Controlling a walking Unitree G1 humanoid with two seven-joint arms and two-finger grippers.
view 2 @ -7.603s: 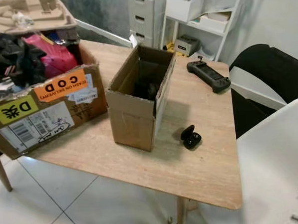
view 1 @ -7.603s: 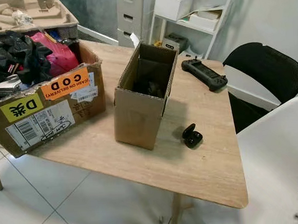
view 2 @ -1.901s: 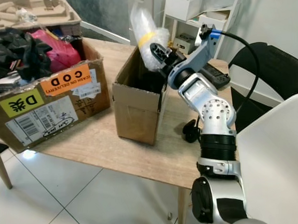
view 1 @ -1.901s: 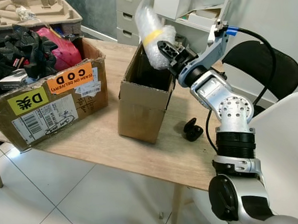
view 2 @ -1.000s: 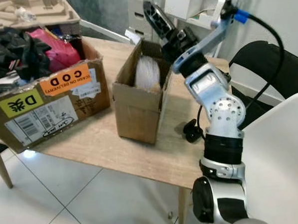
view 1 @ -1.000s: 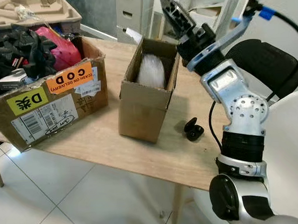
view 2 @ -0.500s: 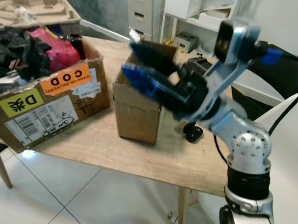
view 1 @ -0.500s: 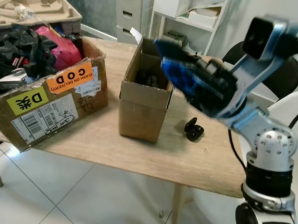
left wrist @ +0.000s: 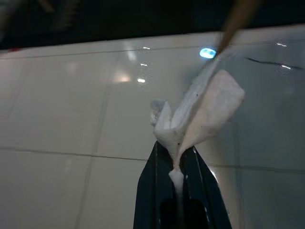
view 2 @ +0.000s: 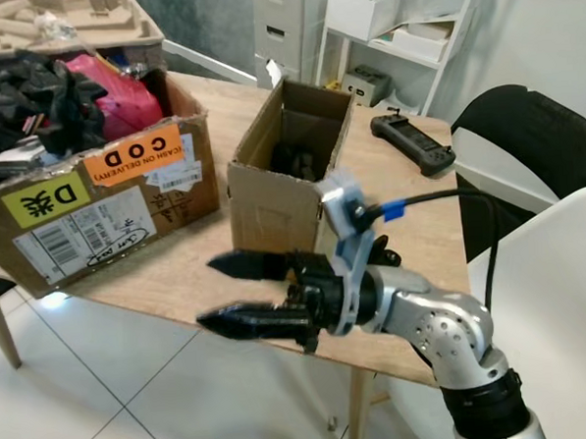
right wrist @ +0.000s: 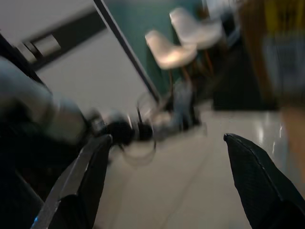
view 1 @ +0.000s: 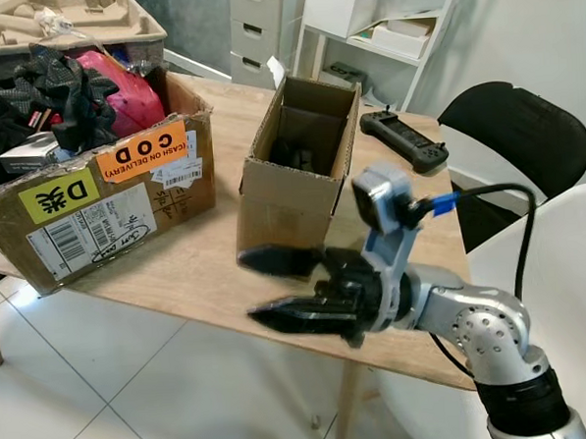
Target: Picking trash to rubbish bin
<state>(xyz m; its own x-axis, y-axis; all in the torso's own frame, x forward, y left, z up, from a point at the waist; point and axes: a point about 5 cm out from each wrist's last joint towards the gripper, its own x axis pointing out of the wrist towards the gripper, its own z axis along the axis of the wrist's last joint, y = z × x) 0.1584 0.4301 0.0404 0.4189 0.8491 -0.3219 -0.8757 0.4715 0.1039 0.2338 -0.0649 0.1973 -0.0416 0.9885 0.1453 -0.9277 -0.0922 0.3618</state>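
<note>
A small open cardboard box (view 1: 290, 195) stands upright in the middle of the wooden table (view 1: 411, 223); its inside looks dark. My right gripper (view 1: 250, 288) hangs in front of the table's near edge, lower than the box. It points to the left, open and holding nothing. In the right wrist view its fingers (right wrist: 88, 176) stand wide apart against a blurred room. In the left wrist view my left gripper (left wrist: 175, 164) is over the tiled floor, shut on a crumpled white scrap of paper (left wrist: 202, 112).
A big cardboard box (view 1: 105, 190) with a COD label, heaped with clothes, fills the table's left side. A black controller (view 1: 404, 142) lies at the far right corner. A black chair (view 1: 520, 134) and a white chair (view 1: 561, 274) stand to the right. Shelves and drawers (view 1: 263, 24) are behind.
My right gripper let go of the bubble-wrap roll into the small box. It then swung from above the box down to the table's front edge, still open.
</note>
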